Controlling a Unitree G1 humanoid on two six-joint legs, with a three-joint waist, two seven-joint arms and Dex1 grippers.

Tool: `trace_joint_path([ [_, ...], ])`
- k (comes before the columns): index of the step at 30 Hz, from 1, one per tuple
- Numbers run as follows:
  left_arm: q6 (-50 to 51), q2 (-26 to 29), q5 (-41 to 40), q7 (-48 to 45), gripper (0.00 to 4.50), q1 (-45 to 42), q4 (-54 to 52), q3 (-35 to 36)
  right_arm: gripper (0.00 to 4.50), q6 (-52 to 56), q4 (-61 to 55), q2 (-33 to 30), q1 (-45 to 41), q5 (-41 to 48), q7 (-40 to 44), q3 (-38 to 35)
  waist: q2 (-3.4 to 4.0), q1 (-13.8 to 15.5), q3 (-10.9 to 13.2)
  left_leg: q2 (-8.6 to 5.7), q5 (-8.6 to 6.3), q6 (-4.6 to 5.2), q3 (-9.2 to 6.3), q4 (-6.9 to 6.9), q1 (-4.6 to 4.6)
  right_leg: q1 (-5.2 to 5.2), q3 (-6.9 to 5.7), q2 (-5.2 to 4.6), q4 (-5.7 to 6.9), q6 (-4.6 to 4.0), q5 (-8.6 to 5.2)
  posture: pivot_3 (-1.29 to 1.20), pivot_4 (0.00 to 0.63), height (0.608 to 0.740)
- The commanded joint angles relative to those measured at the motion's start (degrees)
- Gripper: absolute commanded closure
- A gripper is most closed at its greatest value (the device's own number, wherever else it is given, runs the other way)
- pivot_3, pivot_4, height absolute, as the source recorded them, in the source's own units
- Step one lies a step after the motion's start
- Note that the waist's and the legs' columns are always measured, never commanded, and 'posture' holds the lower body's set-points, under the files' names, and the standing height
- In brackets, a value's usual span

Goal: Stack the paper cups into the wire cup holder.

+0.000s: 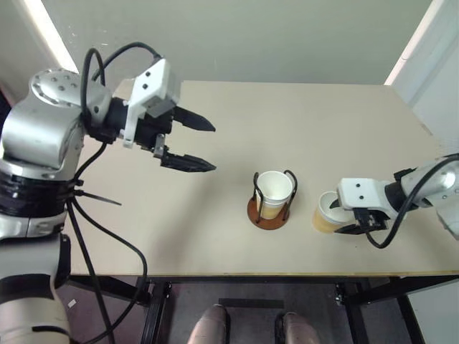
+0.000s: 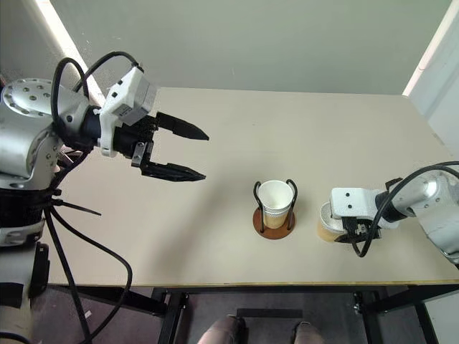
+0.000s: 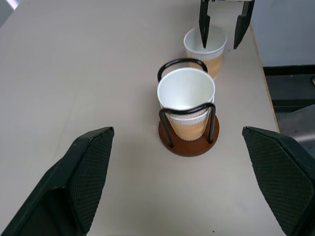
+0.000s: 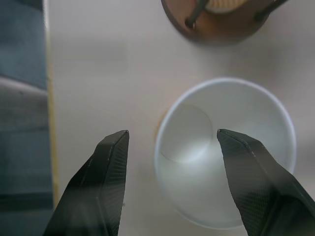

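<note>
Right tool [image 4: 170,182] straddles loose paper cup's [image 4: 226,152] rim, one finger inside.

On the table [image 3: 74,73] the wire cup holder [image 3: 188,140] holds stacked paper cups [image 3: 186,93]. Just beyond stands another cup [image 3: 206,46] (one finger [image 3: 204,27] of the right gripper [image 3: 223,27] inside its rim). The left gripper [image 3: 184,182] is spread wide.
</note>
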Motion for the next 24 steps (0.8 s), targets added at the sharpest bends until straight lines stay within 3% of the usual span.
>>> trace_joint_path([
  [1,1.2,1.8,-1.2,1.6,0.02,0.6,-2.9,3.2,1.56,-2.8,2.2,1.5,-1.9,-4.1,0.6,1.5,0.0,0.0,0.0,0.0,0.0,0.0,-0.01,0.0,-0.01,0.0,-0.01,0.0,0.0,-0.04,-0.01,0.0,0.15,0.74],
  [4,1.9,2.5,-1.5,2.2,0.0,1.8,-3.8,3.9,2.18,-2.7,2.4,2.6,-2.9,-4.6,1.7,1.3,0.0,-0.1,0.0,0.0,0.0,0.01,-0.02,0.0,0.0,0.0,-0.02,0.0,0.01,-0.12,-0.01,0.0,0.15,0.74],
  [10,1.6,3.8,-1.8,3.1,0.0,4.2,-4.1,4.5,4.34,-1.8,0.4,2.8,-3.5,-4.4,3.6,0.3,0.0,-0.2,0.0,0.01,0.01,-0.04,-0.05,-0.01,0.01,0.01,-0.04,0.0,0.02,-0.4,-0.13,0.0,0.15,0.74],
  [18,0.8,4.0,-1.7,3.6,0.0,5.1,-2.9,4.7,4.43,1.2,-0.1,2.3,-12.6,-1.7,7.0,-3.1,0.01,-0.3,0.0,0.01,0.03,-0.11,-0.1,-0.07,0.02,0.01,-0.09,0.0,0.03,-0.53,-0.17,0.0,0.15,0.74],
  [24,-0.3,3.3,-1.4,3.5,0.0,5.1,-1.7,4.0,4.43,-1.3,6.7,7.0,-32.1,-2.5,9.8,-2.0,0.04,-0.7,0.0,0.01,0.02,-0.11,-0.12,-0.23,-0.01,-0.16,-0.09,0.0,0.07,-0.66,-0.2,0.0,0.15,0.74],
])
